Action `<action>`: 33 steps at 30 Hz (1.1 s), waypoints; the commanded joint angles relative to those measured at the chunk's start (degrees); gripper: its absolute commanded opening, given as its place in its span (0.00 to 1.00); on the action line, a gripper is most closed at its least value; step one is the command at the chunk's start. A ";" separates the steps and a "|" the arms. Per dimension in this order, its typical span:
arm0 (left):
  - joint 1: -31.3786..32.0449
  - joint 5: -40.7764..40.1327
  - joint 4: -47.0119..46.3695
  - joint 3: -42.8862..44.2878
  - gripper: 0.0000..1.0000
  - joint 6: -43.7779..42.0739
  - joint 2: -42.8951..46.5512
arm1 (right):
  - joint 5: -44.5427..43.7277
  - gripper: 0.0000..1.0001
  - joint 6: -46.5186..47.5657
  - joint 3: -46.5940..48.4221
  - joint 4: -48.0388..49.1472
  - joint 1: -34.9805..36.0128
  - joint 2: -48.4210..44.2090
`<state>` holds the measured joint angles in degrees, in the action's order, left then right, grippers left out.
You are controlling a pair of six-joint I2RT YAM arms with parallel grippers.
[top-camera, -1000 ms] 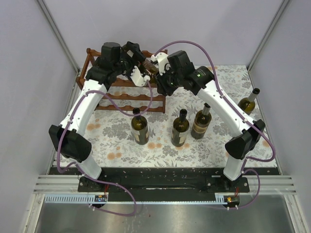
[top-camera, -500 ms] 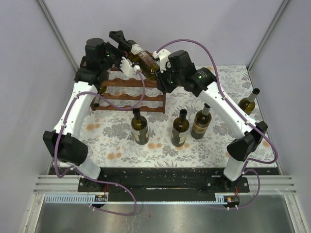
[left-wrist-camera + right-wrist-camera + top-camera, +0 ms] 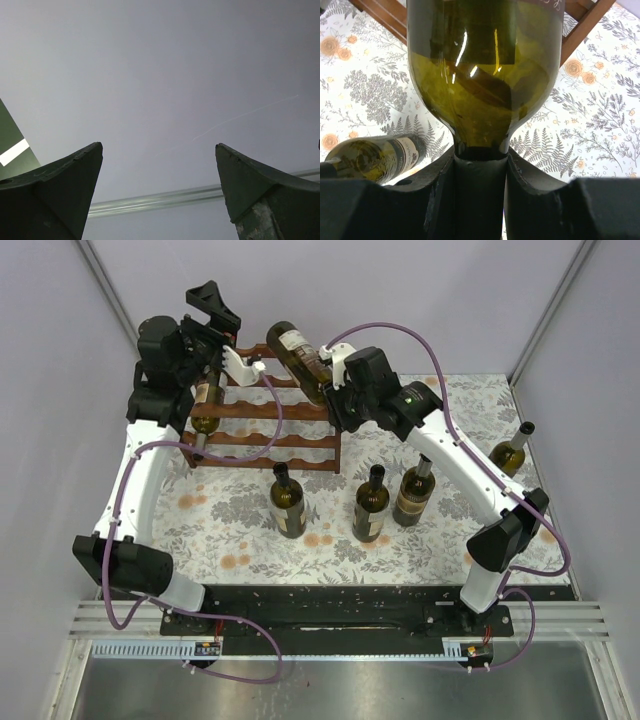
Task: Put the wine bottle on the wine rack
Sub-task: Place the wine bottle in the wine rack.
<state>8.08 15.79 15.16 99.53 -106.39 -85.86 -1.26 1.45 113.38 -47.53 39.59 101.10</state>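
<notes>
Placement is unfinished: the wine bottle (image 3: 300,352) hangs tilted above the right end of the wine rack (image 3: 268,441), its neck clamped in the right gripper (image 3: 480,162) and its body stretching toward eleven o'clock from there, while the left gripper (image 3: 212,302) gapes wide, holding nothing; lowering into a cradle is what's left.
</notes>
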 commanded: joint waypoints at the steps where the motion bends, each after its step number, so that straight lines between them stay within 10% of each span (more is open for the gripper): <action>1: -0.87 -0.32 -4.35 -1.61 0.99 0.83 2.10 | -4.71 0.00 -3.03 1.05 12.19 0.05 -1.78; 33: -2.80 -7.35 -1.62 -9.17 0.99 0.30 8.43 | 9.25 0.00 -36.69 -4.66 20.71 -0.13 0.50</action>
<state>5.91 10.52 14.57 90.32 -105.80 -79.92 4.64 -32.01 108.47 -39.05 39.59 103.20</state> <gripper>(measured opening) 0.988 0.415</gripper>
